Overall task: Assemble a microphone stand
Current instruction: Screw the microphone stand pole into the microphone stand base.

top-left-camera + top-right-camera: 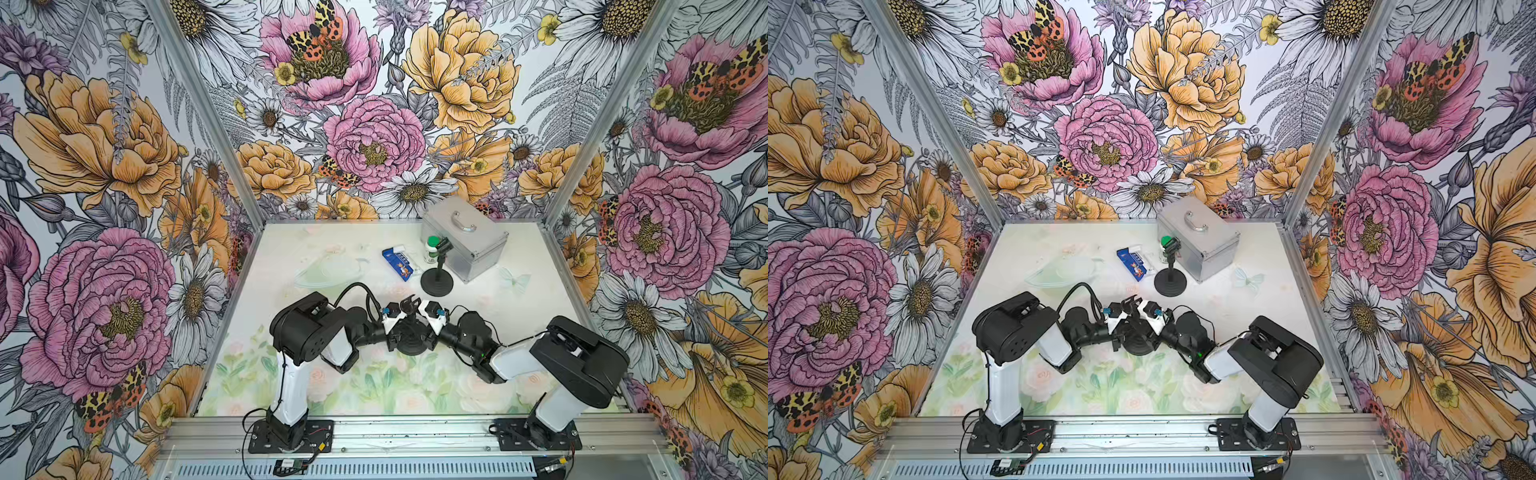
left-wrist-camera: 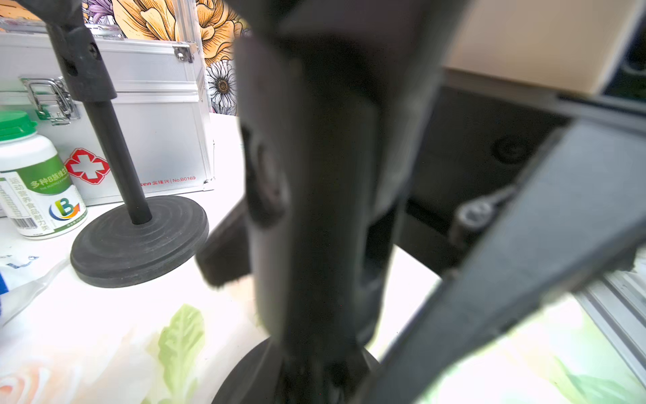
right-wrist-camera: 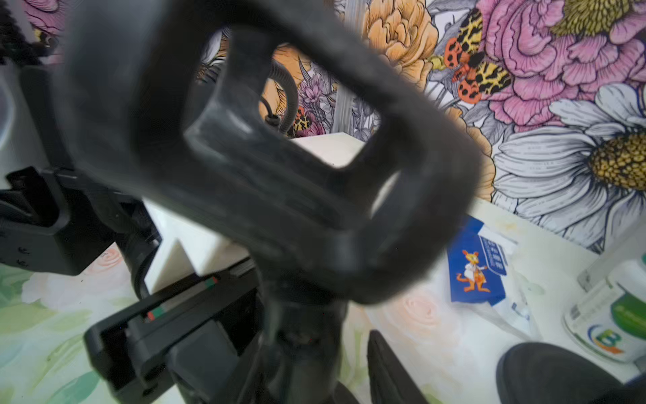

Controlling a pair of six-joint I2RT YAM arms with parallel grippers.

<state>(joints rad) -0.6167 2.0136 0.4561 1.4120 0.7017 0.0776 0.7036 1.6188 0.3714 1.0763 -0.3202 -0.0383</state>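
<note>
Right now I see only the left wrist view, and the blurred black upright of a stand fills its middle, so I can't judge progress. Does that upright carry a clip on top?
Observer: Yes. In the right wrist view a black plastic ring-shaped microphone clip sits atop the upright.
Operator: What else is at it?
Observer: In both top views the black-and-white right arm has its wrist right beside that stand.
Operator: And the second black stand by the silver metal case?
Observer: In a top view it is complete, with its own black clip on top.
</note>
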